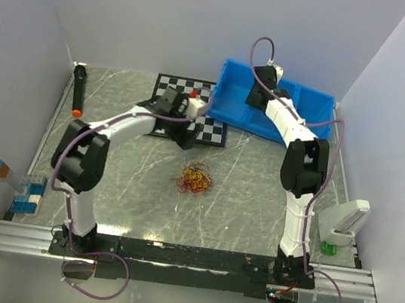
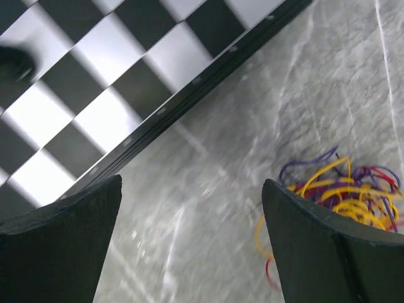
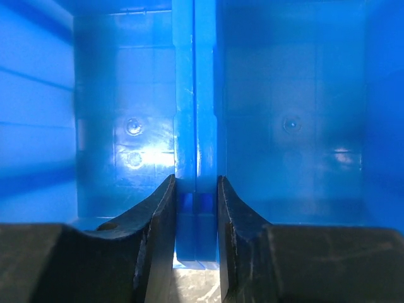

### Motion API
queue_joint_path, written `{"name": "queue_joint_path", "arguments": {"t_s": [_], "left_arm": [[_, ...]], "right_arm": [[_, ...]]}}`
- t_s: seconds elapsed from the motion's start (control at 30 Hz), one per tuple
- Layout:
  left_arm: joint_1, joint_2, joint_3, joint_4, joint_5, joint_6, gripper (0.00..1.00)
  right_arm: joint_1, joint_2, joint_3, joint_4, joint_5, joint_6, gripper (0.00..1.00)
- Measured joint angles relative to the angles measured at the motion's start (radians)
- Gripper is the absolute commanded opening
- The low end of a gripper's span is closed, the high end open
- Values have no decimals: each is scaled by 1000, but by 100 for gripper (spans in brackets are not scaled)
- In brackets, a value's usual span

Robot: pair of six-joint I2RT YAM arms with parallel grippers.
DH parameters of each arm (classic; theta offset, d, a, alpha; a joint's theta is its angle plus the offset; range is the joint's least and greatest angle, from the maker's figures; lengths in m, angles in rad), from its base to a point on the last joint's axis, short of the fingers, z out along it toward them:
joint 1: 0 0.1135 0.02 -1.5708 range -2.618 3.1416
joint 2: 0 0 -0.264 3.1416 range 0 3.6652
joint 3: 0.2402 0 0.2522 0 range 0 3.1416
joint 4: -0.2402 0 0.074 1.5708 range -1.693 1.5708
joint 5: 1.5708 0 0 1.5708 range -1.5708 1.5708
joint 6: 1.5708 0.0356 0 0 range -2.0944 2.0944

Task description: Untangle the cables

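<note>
The cables lie in a small tangle of red, orange-yellow and dark loops on the grey table, mid-way between the arms. In the left wrist view the cables show yellow, red and purple strands at the right, partly behind one finger. My left gripper hovers by the chessboard's near edge; seen from its wrist, the left gripper is open over bare table with nothing between its fingers. My right gripper reaches into the blue bin. From its wrist camera, the right gripper has its fingers pressed on both sides of the bin's divider wall.
A chessboard lies at the back, and its black rim crosses the left wrist view. A black marker lies far left, toy bricks near left. A white stand and a green item sit near right.
</note>
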Motion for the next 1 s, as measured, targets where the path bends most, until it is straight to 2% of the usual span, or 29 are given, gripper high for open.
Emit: {"name": "queue_joint_path", "arguments": {"t_s": [0.27, 0.57, 0.77, 1.0], "left_arm": [[-171, 74, -31, 130, -145, 42, 96], [-220, 130, -84, 182, -201, 74, 96], [-259, 73, -176, 212, -187, 79, 97], [-337, -43, -311, 151, -146, 78, 97]], "right_arm": [[1, -97, -135, 26, 5, -16, 0], [-1, -238, -226, -24, 25, -3, 0], [-1, -301, -285, -9, 18, 4, 0], [5, -384, -396, -2, 19, 0, 0]]}}
